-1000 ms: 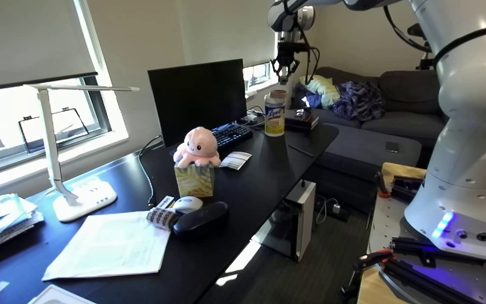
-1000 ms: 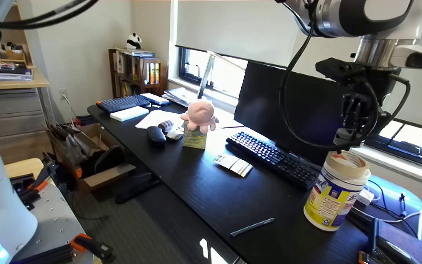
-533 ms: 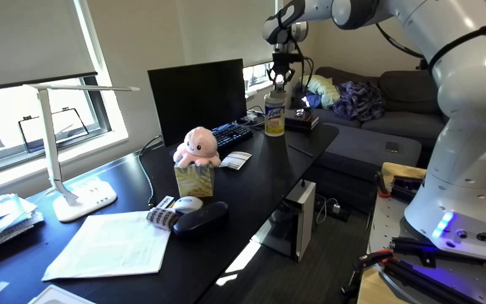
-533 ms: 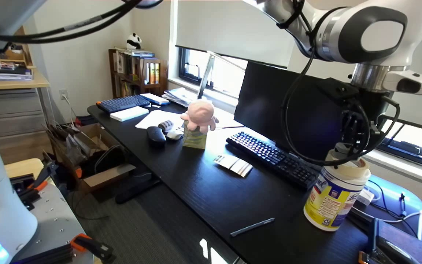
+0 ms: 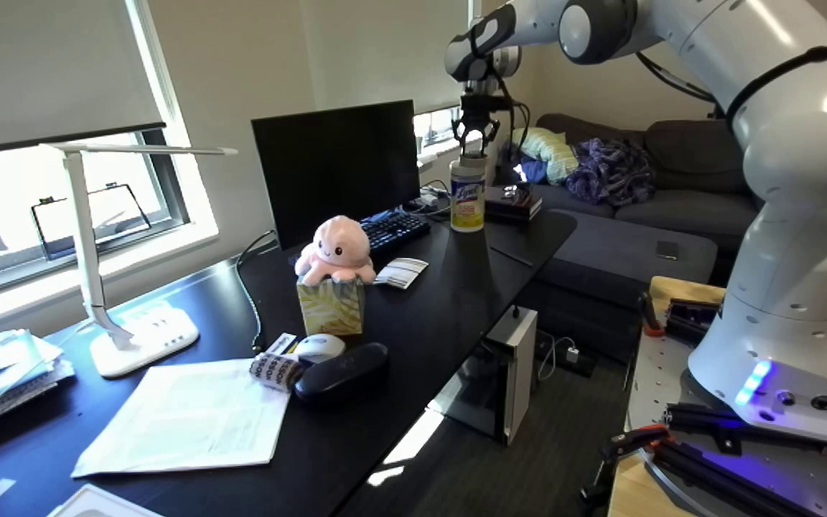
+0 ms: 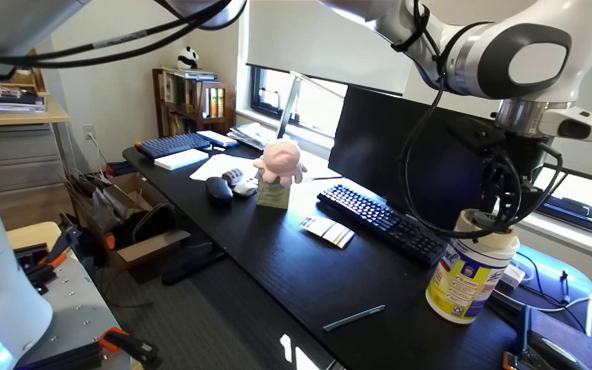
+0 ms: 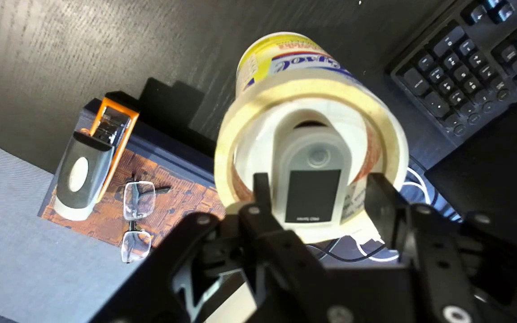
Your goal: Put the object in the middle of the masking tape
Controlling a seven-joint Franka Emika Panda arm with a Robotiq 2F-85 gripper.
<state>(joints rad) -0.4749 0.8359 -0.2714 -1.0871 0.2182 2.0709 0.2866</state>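
The masking tape (image 7: 227, 152), a tan-yellow roll, lies flat on top of a Lysol canister (image 6: 463, 288). It also shows in an exterior view (image 6: 504, 240). A small whitish rounded device with a dark screen (image 7: 312, 195) stands inside the tape's hole, leaning towards the wrist camera's lower side. The device shows partly in an exterior view (image 6: 483, 220). My gripper (image 7: 317, 181) is right above the roll, with one finger on each side of the device. The fingers are apart, with a clear gap on the right side of the device. The device's lower end is hidden.
A stapler (image 7: 89, 166) and eyeglasses (image 7: 137, 208) lie on a dark book-like box beside the canister. A keyboard (image 6: 378, 216) and monitor (image 6: 404, 149) stand behind. A pink plush toy (image 5: 338, 251) sits on a tissue box. A pen (image 6: 353, 318) lies near the desk edge.
My gripper has come down from above the canister, carrying the device into the tape's hole. The fingers now stand apart from the device.
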